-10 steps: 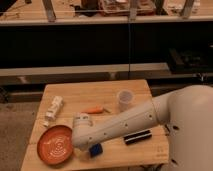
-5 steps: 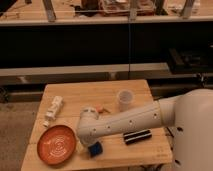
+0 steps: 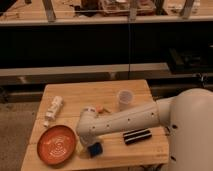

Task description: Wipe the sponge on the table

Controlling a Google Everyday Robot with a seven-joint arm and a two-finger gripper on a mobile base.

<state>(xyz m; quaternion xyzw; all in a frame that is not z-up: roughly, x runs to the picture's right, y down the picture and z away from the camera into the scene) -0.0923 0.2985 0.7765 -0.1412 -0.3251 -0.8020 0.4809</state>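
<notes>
The sponge (image 3: pixel 95 149), small and dark blue, lies on the pale wooden table (image 3: pixel 80 95) near its front edge, just right of an orange plate. My white arm reaches in from the right across the table, and its wrist bends down at the front left. The gripper (image 3: pixel 88 146) hangs below that wrist, right at the sponge's left side and close to the tabletop. The wrist hides most of the gripper and whether it touches the sponge.
An orange plate (image 3: pixel 56 145) sits at the front left. A white bottle (image 3: pixel 53 110) lies at the left edge. A clear cup (image 3: pixel 124 99) stands mid-right, a black striped block (image 3: pixel 137 136) lies at the front right, and a small orange item (image 3: pixel 100 108) peeks out behind the arm.
The wrist has shifted slightly right and back since a second ago, covering more of the orange item. The sponge has stayed in about the same spot.
</notes>
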